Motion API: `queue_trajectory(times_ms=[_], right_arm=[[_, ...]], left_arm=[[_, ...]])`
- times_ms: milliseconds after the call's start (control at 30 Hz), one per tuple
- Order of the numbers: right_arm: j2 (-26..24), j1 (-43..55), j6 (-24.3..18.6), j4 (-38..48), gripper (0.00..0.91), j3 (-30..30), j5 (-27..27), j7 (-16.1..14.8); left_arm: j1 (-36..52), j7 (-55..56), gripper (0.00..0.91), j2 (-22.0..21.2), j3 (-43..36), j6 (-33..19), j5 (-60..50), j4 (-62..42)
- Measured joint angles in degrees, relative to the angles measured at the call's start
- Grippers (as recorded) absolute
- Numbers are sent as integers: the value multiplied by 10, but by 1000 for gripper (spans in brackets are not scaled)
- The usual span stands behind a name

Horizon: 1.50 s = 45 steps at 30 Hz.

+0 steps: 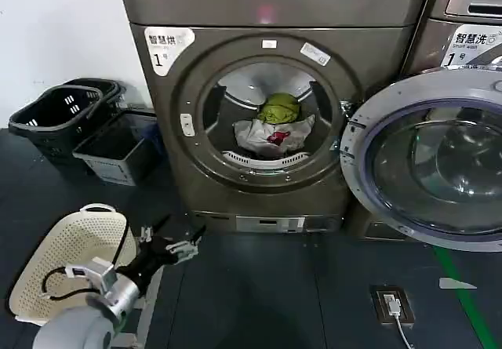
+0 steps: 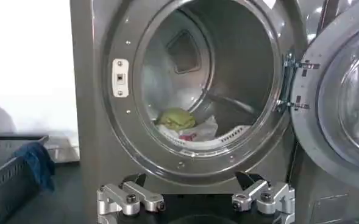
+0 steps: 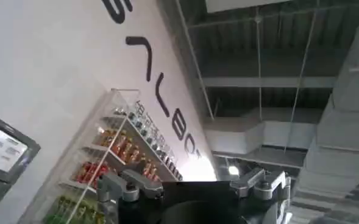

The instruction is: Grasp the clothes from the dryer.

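The left gripper (image 1: 169, 243) sits at the lower left of the head view, spread wide and holding nothing, short of the dryer (image 1: 271, 121) whose door (image 1: 427, 161) swings wide to the right. The clothes (image 1: 274, 128) lie at the centre of the frame on the drum floor, yellow-green piece atop the white-grey one. A good reach would go straight through the porthole, clearing the lower rim (image 2: 191, 167), then close deep on the bundle. The right gripper (image 3: 191, 189) points ceilingward, spread and bare.
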<state>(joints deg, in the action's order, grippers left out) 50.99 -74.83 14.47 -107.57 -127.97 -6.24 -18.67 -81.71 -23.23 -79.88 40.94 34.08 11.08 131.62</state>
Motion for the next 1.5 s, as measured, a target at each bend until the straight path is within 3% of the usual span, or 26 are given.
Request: queue_trajectory(times_ms=[700,1500], right_arm=[[-7,-5,-8,21,907,-30,50,1],[-4,-9,-15,30,907,-42,65,-10]], left_arm=[[-5,3,907,0,-5,0,0,6],[0,4,907,-1,-11,3,10,10]])
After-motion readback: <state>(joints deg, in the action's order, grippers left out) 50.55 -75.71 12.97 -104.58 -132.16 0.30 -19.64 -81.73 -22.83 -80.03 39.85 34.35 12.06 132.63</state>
